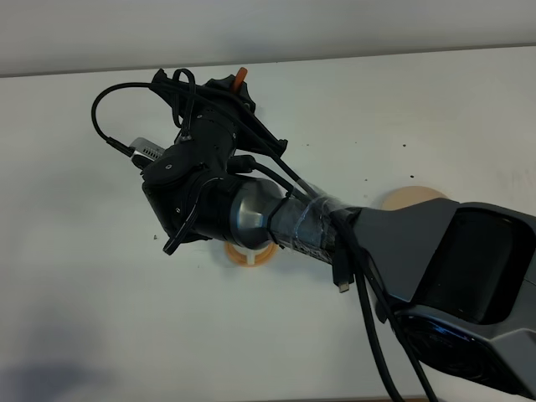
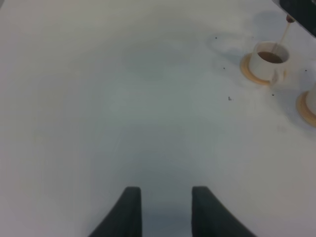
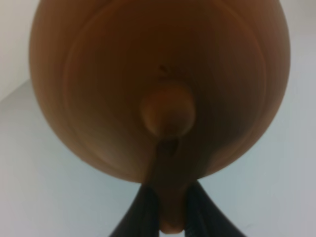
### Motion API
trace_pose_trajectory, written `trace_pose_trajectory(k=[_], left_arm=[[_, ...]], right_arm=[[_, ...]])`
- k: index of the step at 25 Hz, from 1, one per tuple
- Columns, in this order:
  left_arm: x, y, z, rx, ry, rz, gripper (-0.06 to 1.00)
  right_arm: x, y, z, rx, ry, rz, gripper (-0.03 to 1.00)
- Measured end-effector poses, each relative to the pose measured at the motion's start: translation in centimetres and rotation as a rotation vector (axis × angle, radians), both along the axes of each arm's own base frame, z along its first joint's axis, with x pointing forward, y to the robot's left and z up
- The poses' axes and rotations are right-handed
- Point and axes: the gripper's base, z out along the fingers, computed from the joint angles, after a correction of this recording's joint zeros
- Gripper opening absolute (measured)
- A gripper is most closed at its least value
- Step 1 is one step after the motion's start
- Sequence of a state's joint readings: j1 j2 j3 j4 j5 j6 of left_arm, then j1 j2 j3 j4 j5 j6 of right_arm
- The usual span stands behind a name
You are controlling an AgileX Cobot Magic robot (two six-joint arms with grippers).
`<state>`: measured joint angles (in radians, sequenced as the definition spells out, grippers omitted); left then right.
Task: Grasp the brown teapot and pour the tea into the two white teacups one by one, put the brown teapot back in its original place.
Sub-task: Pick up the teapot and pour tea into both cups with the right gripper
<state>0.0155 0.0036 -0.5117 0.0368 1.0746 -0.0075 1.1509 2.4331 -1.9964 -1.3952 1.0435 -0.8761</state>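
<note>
The brown teapot (image 3: 163,84) fills the right wrist view, lid knob toward the camera. My right gripper (image 3: 168,212) is shut on its loop handle. In the high view my right arm reaches across to the left, and its wrist and gripper (image 1: 219,88) hide the teapot. In the left wrist view a thin stream of tea falls into one white teacup (image 2: 266,60) that holds brown tea on its orange saucer (image 2: 249,73). The second teacup (image 2: 312,98) is cut off at the frame edge. The beige plate (image 1: 414,199) lies bare. My left gripper (image 2: 165,212) is open and empty over the table.
An orange saucer (image 1: 251,255) peeks out under my right arm in the high view. The white table (image 1: 75,251) runs to a back edge against the wall. My right arm's cables (image 1: 377,343) hang low over the front right.
</note>
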Motion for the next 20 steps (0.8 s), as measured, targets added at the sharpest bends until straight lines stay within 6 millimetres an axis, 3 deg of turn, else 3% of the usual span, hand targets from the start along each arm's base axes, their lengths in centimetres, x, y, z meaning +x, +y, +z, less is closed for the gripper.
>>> trace_pose_trajectory(k=[20], left_arm=[[0.00, 0.00, 0.00, 0.000, 0.000, 0.000, 0.25]], right_arm=[[-0.82, 0.47, -0.04, -0.016, 0.004, 0.019, 0.09]])
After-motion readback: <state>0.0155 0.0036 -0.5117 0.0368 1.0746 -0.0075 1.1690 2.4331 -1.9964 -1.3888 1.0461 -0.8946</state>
